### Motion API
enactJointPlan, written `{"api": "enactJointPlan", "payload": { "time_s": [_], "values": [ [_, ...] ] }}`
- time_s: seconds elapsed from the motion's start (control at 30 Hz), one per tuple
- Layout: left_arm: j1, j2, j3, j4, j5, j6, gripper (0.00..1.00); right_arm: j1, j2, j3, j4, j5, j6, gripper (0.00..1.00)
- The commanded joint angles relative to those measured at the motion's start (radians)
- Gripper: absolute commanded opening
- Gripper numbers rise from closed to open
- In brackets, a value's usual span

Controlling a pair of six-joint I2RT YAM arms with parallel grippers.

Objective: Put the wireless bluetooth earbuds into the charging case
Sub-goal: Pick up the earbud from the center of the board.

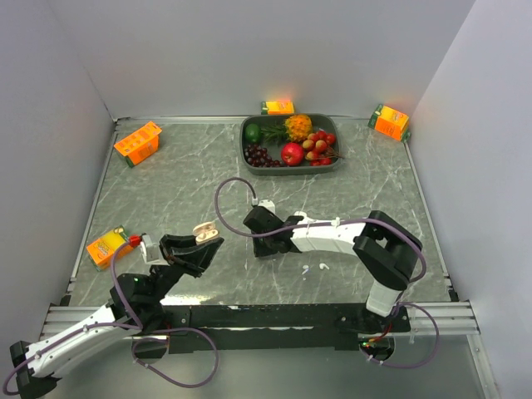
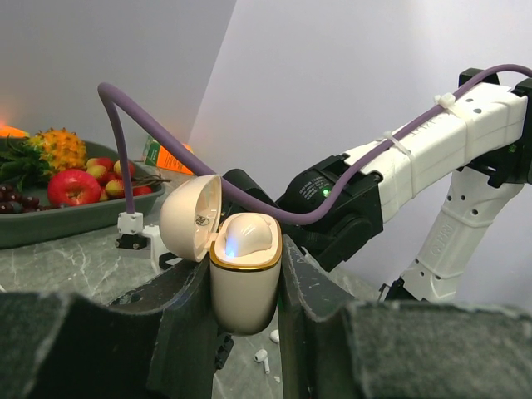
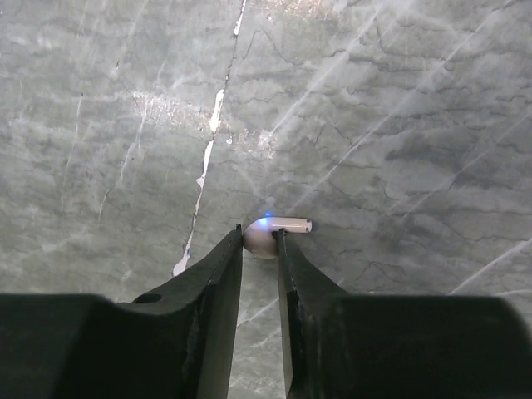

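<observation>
Left gripper (image 2: pixel 245 262) jaws are pinching the open charging case (image 2: pixel 241 291) upright. Right gripper (image 3: pixel 259 241) jaws are narrowly bracketing an earbud (image 3: pixel 268 231) against the desk (image 3: pixel 374 125), contact unclear. Light, glossy and likely slippery, it is asking for a gentle hold across its bulb.

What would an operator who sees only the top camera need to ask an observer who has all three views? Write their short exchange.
Operator: What is at the right gripper?
Observer: An earbud, with its round end between the gripper's fingertips.
Operator: Is the case in the left gripper showing any sign of power?
Observer: Yes, a blue light glows inside it.
</observation>
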Motion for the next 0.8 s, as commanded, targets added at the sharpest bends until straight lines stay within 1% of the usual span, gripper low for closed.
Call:
{"api": "enactJointPlan", "payload": {
  "time_s": [0.0,0.07,0.1,0.2,0.27,0.3,0.33,0.4,0.43,0.47,0.5,0.53,0.63,0.67,0.7,0.77],
  "values": [
    [-0.003,-0.002,-0.029,0.023,0.000,0.012,0.01,-0.011,0.023,0.042,-0.017,-0.017,0.053,0.24],
    [-0.003,-0.004,-0.029,0.023,-0.001,0.014,0.01,-0.014,0.025,0.042,-0.018,-0.025,0.065,0.21],
    [-0.003,-0.004,-0.031,0.023,-0.001,0.014,0.01,-0.019,0.023,0.040,-0.020,-0.027,0.074,0.13],
    [-0.005,-0.004,-0.029,0.021,0.000,0.015,0.01,-0.037,-0.007,0.022,-0.022,-0.051,0.126,0.00],
    [-0.003,-0.004,-0.028,0.020,0.002,0.018,0.01,-0.053,-0.046,-0.018,-0.012,-0.056,0.198,0.00],
    [-0.003,-0.002,-0.028,0.020,0.000,0.018,0.01,-0.076,-0.090,-0.033,-0.011,-0.054,0.231,0.00],
    [-0.005,-0.004,-0.026,0.020,0.000,0.018,0.01,-0.091,-0.113,-0.050,-0.009,-0.056,0.302,0.00],
    [-0.003,-0.002,-0.026,0.021,0.000,0.023,0.01,-0.129,-0.182,-0.105,0.000,-0.063,0.384,0.00],
    [-0.005,0.002,-0.025,0.023,-0.001,0.023,0.01,-0.171,-0.199,-0.119,-0.005,-0.068,0.427,0.00],
    [-0.005,0.004,-0.025,0.023,-0.005,0.026,0.01,-0.189,-0.213,-0.131,-0.023,-0.070,0.497,0.00],
    [-0.003,0.007,-0.025,0.029,-0.005,0.028,0.01,-0.205,-0.222,-0.130,-0.043,-0.060,0.531,0.00],
    [-0.005,0.010,-0.025,0.030,-0.005,0.031,0.01,-0.235,-0.221,-0.124,-0.064,-0.063,0.580,0.00],
    [-0.006,0.018,-0.023,0.040,-0.011,0.040,0.01,-0.269,-0.166,-0.050,-0.172,-0.048,0.625,0.00],
    [-0.005,0.022,-0.023,0.041,-0.015,0.041,0.01,-0.275,-0.121,-0.002,-0.199,-0.048,0.628,0.02],
    [-0.005,0.025,-0.021,0.044,-0.014,0.045,0.01,-0.280,-0.097,0.019,-0.241,-0.054,0.633,0.05],
    [-0.005,0.031,-0.023,0.050,-0.014,0.048,0.01,-0.294,-0.037,0.055,-0.267,-0.082,0.650,0.09]
  ]
}}
